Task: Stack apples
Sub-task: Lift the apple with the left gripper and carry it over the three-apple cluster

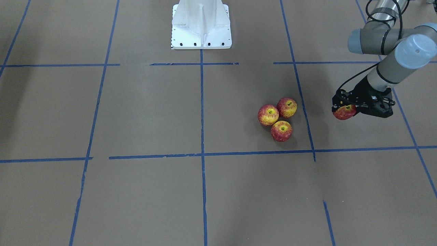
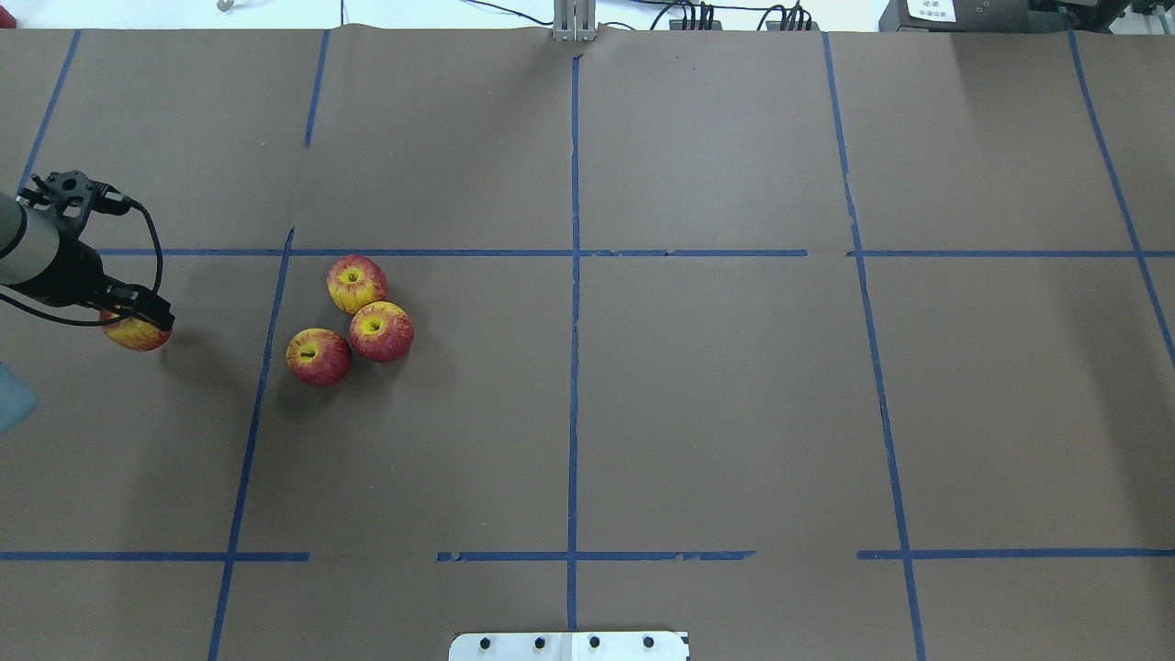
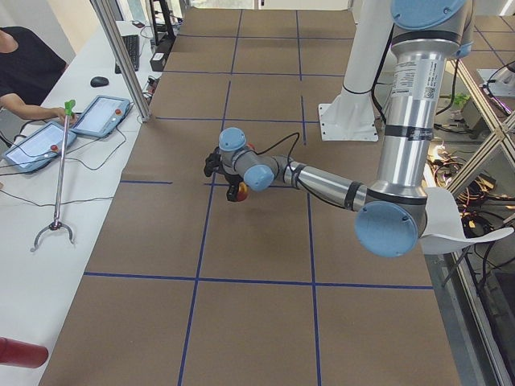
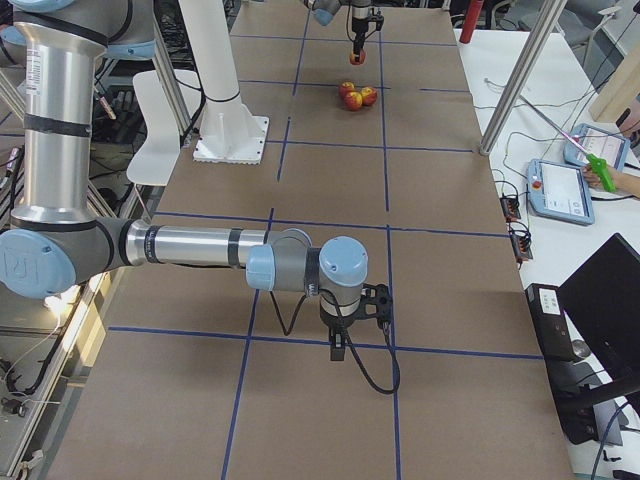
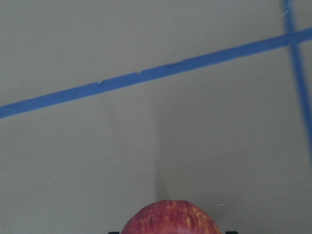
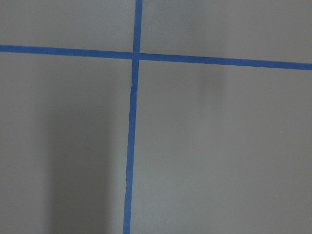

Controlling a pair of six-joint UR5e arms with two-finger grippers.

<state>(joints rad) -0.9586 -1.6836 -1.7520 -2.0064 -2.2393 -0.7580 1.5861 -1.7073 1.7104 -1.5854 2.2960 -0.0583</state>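
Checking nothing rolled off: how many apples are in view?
4. One apple, a second apple and a third apple sit clustered on the table; the fourth apple is gripped in the left tool, apart from them. None seems hidden.

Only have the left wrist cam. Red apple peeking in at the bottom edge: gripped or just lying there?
Observer: Gripped. The left gripper is shut on that fourth apple.
Operator: Where's the stack base?
Observer: Three apples sit on the table in a touching triangle, across a blue tape line from the held one. Nothing on top yet.
Operator: Right arm near them?
Observer: No. The right gripper hangs at the table's opposite end; open or shut, cannot tell.
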